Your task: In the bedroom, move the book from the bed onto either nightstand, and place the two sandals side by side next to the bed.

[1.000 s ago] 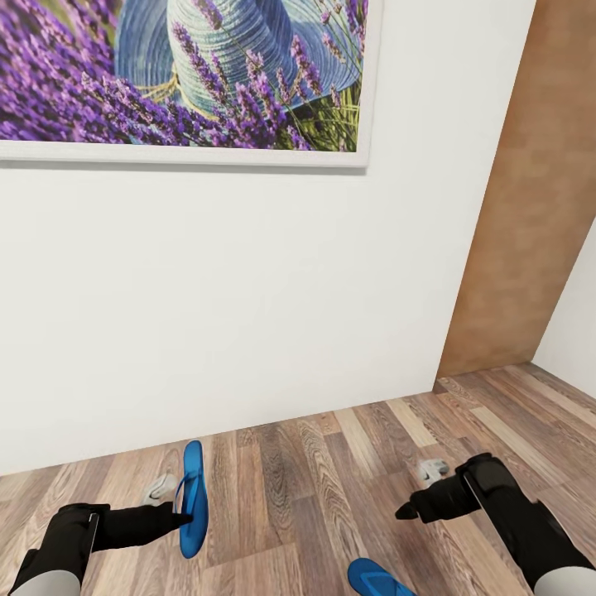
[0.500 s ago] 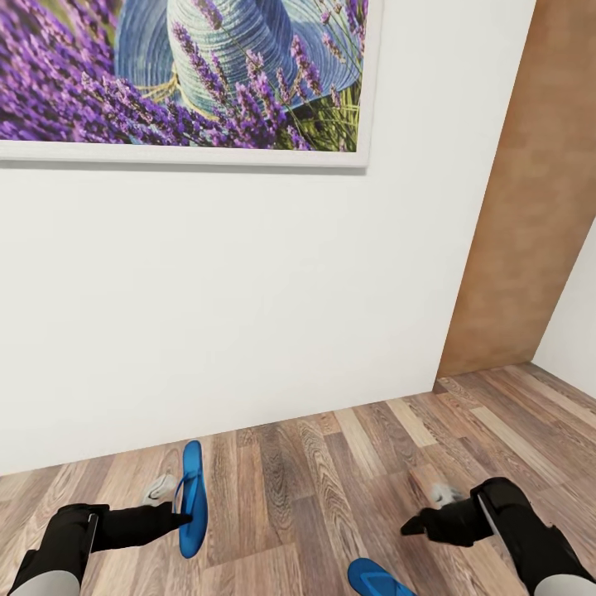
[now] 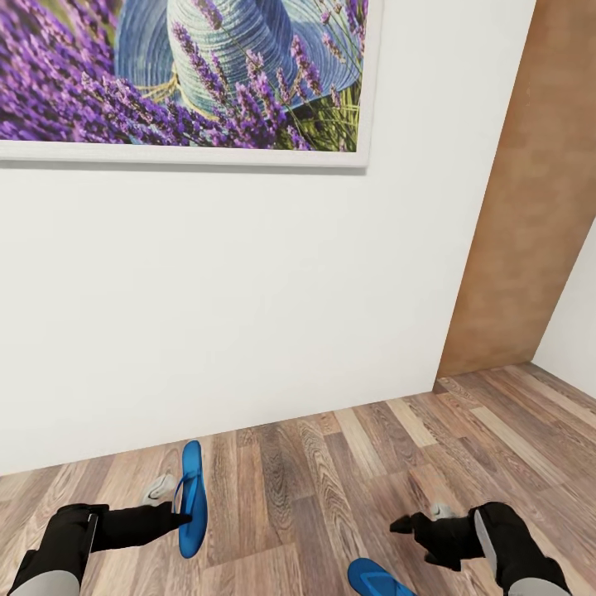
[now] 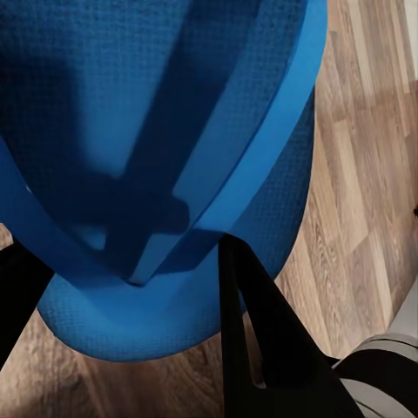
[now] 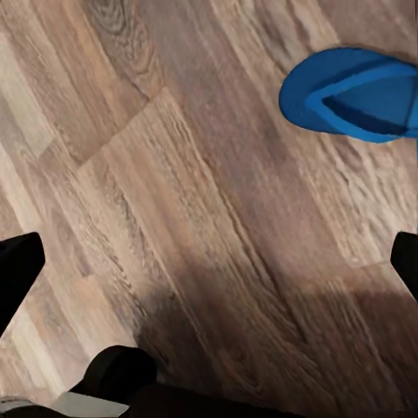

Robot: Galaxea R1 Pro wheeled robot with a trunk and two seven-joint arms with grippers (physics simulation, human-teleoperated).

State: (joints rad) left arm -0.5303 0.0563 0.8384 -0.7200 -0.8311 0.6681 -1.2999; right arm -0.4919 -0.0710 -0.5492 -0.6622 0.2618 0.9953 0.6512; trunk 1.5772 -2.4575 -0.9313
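My left gripper (image 3: 177, 521) is shut on one bright blue sandal (image 3: 192, 495) and holds it on edge above the plank floor. In the left wrist view that sandal (image 4: 165, 113) and its thong strap sit close up between the dark fingers (image 4: 252, 348). The second blue sandal (image 3: 377, 578) lies flat on the floor at the head view's lower edge, partly cut off. My right gripper (image 3: 404, 523) hovers just above and to the right of it, open. The right wrist view shows that sandal's (image 5: 357, 94) rounded end ahead of the spread fingertips (image 5: 17, 272). Bed, book and nightstand are out of view.
A white wall (image 3: 248, 290) stands close ahead, with a large framed lavender picture (image 3: 182, 74) high on it. A brown wood panel (image 3: 530, 223) runs up the right side. Wood-plank floor (image 3: 314, 463) stretches between wall and arms.
My right arm has dropped lower and pulled back toward the sandal on the floor. The left arm and its sandal have not moved.
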